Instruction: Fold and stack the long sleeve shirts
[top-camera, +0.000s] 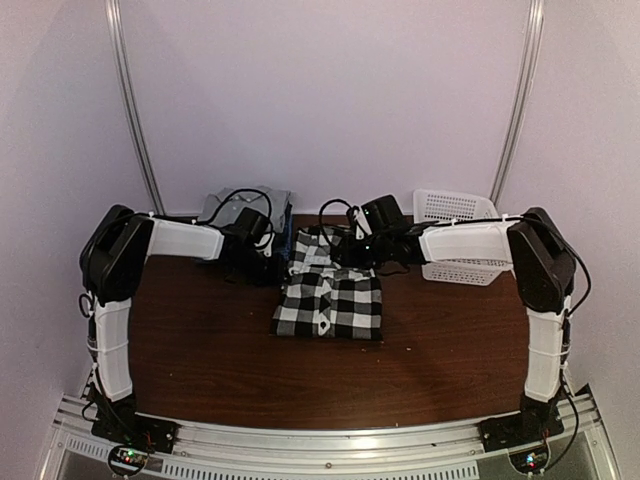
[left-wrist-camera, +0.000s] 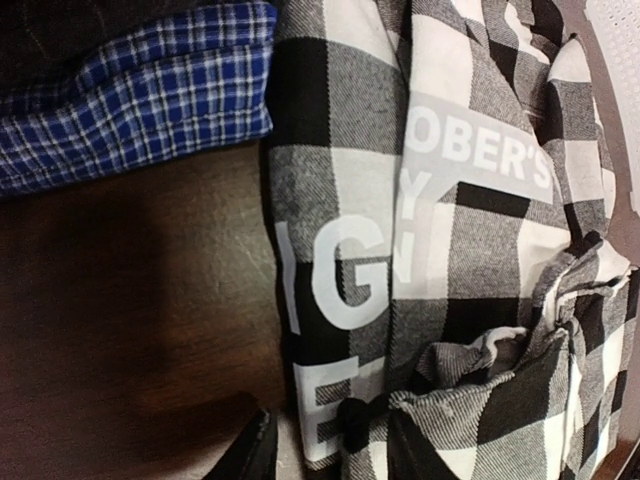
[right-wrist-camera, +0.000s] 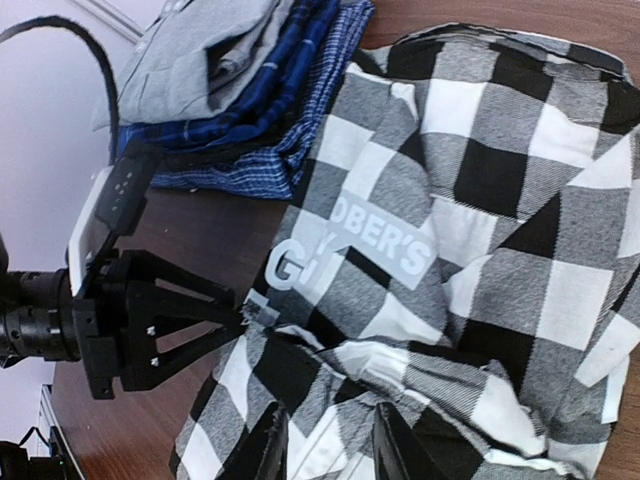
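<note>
Seen from above, the near half of the table (top-camera: 200, 370) lies bare from 4 round to 8 o'clock of the black-and-white check shirt (top-camera: 330, 305), a wide way in. At 11 o'clock the stack of folded shirts (top-camera: 248, 205) blocks the far left, and the left gripper (top-camera: 278, 258) sits just in front of it. The white basket (top-camera: 455, 210) stands at 2 o'clock. The right gripper (top-camera: 347, 248) hangs over the check shirt's far edge at 12, leaving only a narrow gap between the two grippers. Bare wood shows at 3 and 9 o'clock.
</note>
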